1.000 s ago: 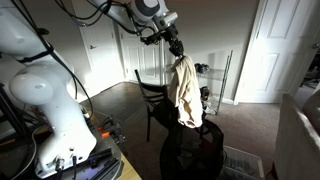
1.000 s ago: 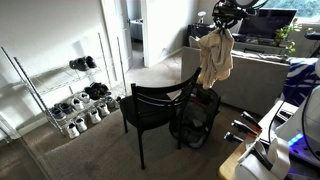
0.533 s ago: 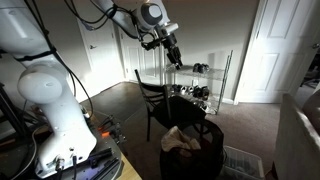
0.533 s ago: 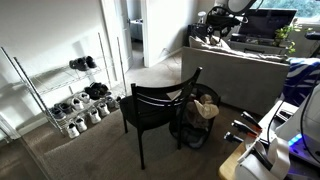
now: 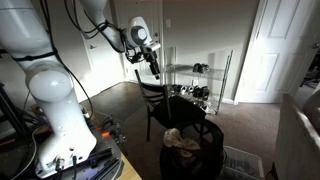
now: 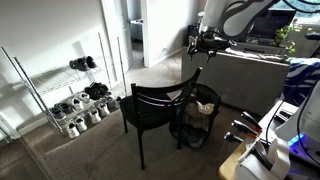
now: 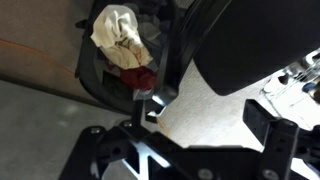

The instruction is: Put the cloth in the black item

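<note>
Above the chair back, up and left of the hamper in an exterior view, the claw (image 5: pixel 153 68) hung with its jaws spread wide and nothing between them. Below it stood the dark slat-backed chair (image 5: pixel 154 96). Just right of the chair, and nearer, was the black mesh hamper (image 5: pixel 214 131). The cloth (image 5: pixel 180 139) lay bunched inside the hamper below the rim, and the wrist view showed a red item (image 7: pixel 138 75) beside it. The placing looked done, so the step in hand was probably a clean retreat: jaws apart, arm moved off to the side and lower.
</note>
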Controlling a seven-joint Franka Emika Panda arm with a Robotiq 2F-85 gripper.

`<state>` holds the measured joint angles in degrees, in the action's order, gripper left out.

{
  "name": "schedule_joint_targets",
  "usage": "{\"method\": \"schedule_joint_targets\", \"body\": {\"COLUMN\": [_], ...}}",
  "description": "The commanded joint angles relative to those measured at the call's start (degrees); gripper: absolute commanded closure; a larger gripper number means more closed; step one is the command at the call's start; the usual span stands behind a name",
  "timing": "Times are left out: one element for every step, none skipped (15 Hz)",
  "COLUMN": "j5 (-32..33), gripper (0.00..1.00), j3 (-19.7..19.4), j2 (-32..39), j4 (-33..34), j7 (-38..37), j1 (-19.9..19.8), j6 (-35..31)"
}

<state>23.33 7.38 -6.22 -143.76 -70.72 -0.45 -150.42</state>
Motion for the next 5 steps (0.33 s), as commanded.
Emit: {"method": "schedule_joint_targets", "body": {"j5": [-1.0, -1.3, -1.3, -1.3, -1.3], "gripper": [0.00, 0.00, 0.00, 0.00, 0.00], "j3": [0.2, 0.4, 0.5, 0.4, 0.2], "j2": [0.5, 0.8, 0.9, 0.9, 0.9], "j4": [-0.7, -1.0, -1.0, -1.0, -1.0], "j7": [1.0, 1.1, 1.2, 1.4, 1.7], "j1": [1.2, 1.8, 2.0, 2.0, 1.9], "j6": [-1.0, -1.4, -1.4, -1.5, -1.5]}}
